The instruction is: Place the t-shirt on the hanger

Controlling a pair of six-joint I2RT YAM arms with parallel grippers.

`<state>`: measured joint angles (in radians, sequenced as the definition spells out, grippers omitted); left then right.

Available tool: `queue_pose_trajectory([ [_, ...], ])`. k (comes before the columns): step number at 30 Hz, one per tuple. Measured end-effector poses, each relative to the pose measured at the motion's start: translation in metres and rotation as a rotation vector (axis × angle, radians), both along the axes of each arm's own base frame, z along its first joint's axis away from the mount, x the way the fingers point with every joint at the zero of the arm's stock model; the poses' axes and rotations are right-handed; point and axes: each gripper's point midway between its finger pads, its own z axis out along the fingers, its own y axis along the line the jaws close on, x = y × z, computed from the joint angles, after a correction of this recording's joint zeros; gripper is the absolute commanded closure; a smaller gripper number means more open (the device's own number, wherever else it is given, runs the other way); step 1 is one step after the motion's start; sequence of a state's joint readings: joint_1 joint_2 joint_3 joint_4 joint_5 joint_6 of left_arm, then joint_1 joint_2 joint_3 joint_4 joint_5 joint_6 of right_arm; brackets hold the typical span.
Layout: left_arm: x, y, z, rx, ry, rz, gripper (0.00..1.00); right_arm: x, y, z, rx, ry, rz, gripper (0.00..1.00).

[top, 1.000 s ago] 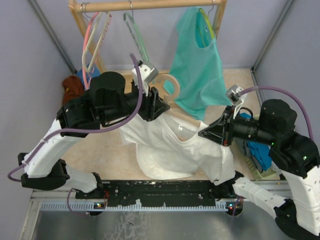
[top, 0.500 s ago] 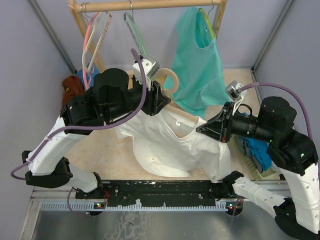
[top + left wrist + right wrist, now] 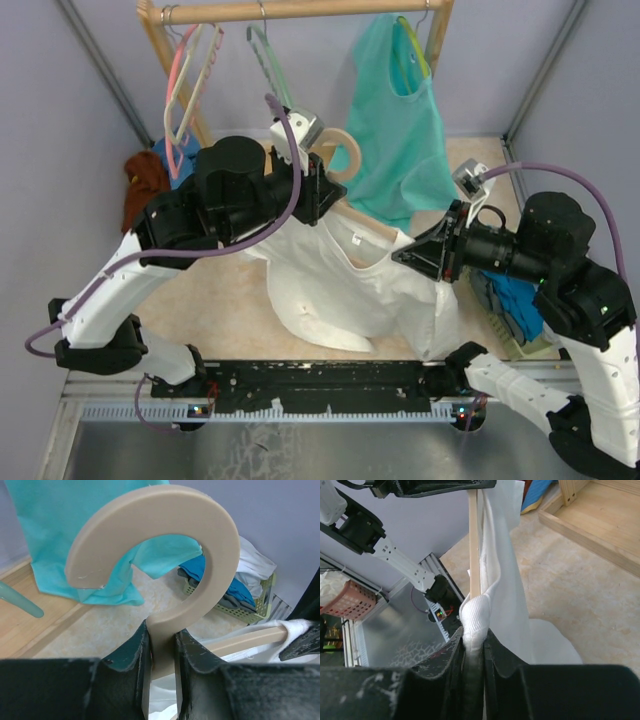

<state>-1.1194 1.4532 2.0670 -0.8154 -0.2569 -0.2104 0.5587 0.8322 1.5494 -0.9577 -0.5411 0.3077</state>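
Observation:
The beige hanger (image 3: 340, 150) is held up in the middle, its big round hook (image 3: 200, 525) pointing toward the rail. My left gripper (image 3: 162, 635) is shut on the hanger's neck just below the hook, both fingers pressed against it. The white t-shirt (image 3: 340, 290) hangs from the hanger with its hem drooping onto the floor. One hanger arm (image 3: 474, 545) runs inside the shirt's neck opening. My right gripper (image 3: 475, 642) is shut on the ribbed collar (image 3: 476, 612) at the right, and in the top view that gripper (image 3: 400, 258) pulls the neckline out sideways.
A wooden rail (image 3: 300, 10) at the back carries pink hangers (image 3: 185, 70), a thin green hanger (image 3: 272, 70) and a teal top (image 3: 395, 140). A rust-brown garment (image 3: 145, 180) lies at the back left. A green basket (image 3: 515, 300) of blue clothes sits right.
The left arm has carried the hanger slightly right and back, the shirt's body still on the floor. Its jaws have narrowed onto the neck. The right gripper has barely moved.

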Motion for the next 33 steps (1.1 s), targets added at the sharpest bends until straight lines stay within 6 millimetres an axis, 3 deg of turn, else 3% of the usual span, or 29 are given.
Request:
queue_pose_trajectory([
  [4, 0.001, 0.0, 0.0, 0.01, -0.012, -0.003, 0.94, -0.002, 0.0, 0.002, 0.0, -0.01, 0.009, 0.55],
  [9, -0.001, 0.0, 0.0, 0.033, -0.038, -0.028, 0.95, -0.004, -0.005, 0.016, -0.008, -0.047, 0.004, 0.55],
  [14, -0.005, -0.002, -0.001, 0.051, -0.053, -0.069, 0.95, -0.007, -0.01, 0.025, -0.013, -0.077, -0.011, 0.66],
  [29, -0.012, -0.003, 0.002, 0.054, -0.071, -0.114, 0.95, -0.004, -0.009, 0.021, -0.028, -0.064, -0.01, 0.96],
  [33, -0.013, -0.004, 0.002, 0.053, -0.073, -0.122, 0.95, 0.0, -0.005, 0.02, -0.03, -0.056, -0.004, 0.99],
])
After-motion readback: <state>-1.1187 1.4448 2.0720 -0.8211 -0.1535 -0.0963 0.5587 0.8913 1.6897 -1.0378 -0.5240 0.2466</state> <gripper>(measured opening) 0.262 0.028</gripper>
